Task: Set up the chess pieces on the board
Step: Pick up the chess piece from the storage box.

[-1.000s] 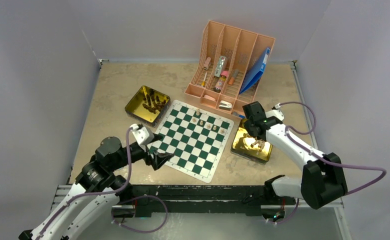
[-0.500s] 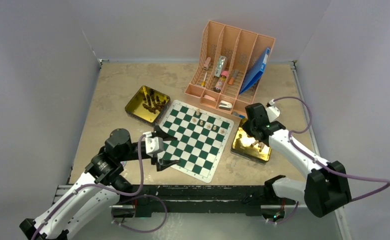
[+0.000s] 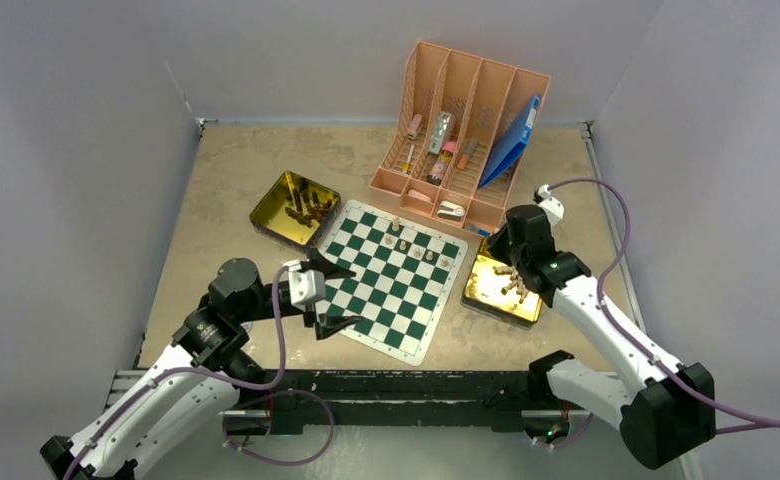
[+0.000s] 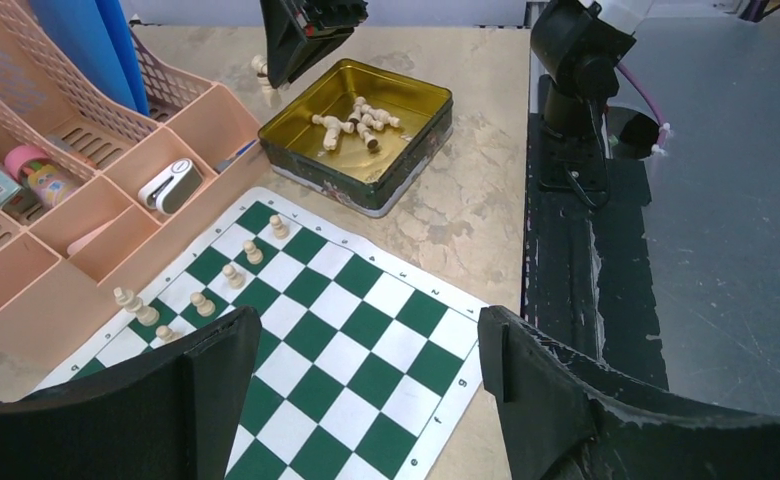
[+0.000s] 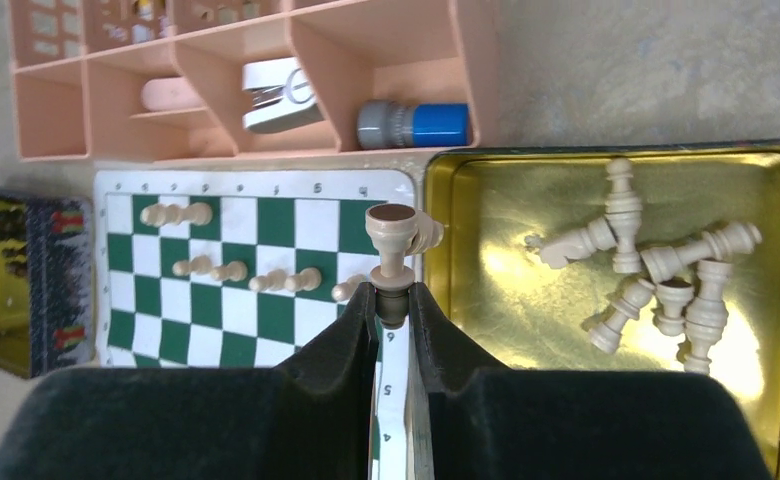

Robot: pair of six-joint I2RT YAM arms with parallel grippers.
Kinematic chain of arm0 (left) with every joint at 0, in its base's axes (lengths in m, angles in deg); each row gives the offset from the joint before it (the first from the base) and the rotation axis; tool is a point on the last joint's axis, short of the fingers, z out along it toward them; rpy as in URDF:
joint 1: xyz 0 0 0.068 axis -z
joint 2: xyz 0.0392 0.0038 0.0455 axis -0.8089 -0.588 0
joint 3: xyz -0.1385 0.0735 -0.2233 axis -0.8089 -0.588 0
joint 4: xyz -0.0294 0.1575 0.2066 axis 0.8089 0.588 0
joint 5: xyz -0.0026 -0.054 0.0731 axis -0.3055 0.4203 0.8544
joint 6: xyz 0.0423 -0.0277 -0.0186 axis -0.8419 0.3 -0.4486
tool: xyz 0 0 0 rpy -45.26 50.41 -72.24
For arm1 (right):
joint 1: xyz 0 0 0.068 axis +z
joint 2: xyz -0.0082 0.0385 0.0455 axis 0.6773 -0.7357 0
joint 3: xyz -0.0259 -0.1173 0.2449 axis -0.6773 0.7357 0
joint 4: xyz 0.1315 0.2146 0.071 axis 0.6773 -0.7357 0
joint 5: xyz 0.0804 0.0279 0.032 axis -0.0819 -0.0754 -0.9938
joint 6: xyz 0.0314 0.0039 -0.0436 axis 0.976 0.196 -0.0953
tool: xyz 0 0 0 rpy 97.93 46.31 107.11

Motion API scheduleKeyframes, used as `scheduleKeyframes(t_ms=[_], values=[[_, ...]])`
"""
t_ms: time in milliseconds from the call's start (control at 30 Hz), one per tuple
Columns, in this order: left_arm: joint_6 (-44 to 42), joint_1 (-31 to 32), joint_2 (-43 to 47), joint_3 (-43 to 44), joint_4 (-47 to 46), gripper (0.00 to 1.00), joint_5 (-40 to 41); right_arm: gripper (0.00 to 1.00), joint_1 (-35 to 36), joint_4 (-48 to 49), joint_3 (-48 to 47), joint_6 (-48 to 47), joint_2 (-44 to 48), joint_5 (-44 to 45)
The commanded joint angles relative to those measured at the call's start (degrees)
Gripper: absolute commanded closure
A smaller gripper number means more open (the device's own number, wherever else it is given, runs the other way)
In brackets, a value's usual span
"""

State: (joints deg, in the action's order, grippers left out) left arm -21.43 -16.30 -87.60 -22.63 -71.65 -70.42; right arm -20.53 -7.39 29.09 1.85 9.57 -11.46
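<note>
The green and white board [image 3: 391,300] lies mid-table; it also shows in the left wrist view [image 4: 366,325] and the right wrist view [image 5: 216,330]. Several tan chess pieces [image 3: 406,240] stand on its far rows. More tan pieces [image 5: 666,270] lie in the gold tin [image 3: 486,292] right of the board. Dark pieces [image 3: 306,208] lie in the gold tin [image 3: 271,222] at the far left. My right gripper [image 5: 393,300] is shut on a tan piece [image 5: 391,240], held between the tin's left rim and the board's corner. My left gripper [image 4: 371,345] is open and empty over the board's near left part.
A pink desk organizer [image 3: 466,130] with markers, a stapler and a blue folder [image 3: 511,140] stands just behind the board and the right tin. Grey walls close the table on three sides. A black rail [image 3: 396,385] runs along the near edge.
My right gripper has risen from the right tin with a tan piece in it. My left gripper swung over the board's near left, then held still.
</note>
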Motion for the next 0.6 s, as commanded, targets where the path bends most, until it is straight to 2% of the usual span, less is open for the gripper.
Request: scheduleKeyframes(t_ms=[0, 167, 367, 567], values=[[-0.34, 0.19, -1.07, 3.77, -0.88, 0.21, 1.43, 1.0, -0.14, 4.22, -3.61, -7.33, 2.48, -5.04], [2.06, 0.2, -2.63, 4.33, -0.73, 0.23, 3.59, 1.0, -0.14, 6.72, -2.97, -9.32, 5.59, -10.3], [2.15, 0.19, -4.89, 5.24, -2.98, 0.24, 3.41, 1.0, -0.14, 11.11, -3.83, -14.39, 4.45, -24.15], [-9.07, 0.19, -10.0, 8.39, -2.69, 0.24, 3.17, 1.0, -0.05, 16.86, -1.79, -17.54, 3.14, -41.6]])
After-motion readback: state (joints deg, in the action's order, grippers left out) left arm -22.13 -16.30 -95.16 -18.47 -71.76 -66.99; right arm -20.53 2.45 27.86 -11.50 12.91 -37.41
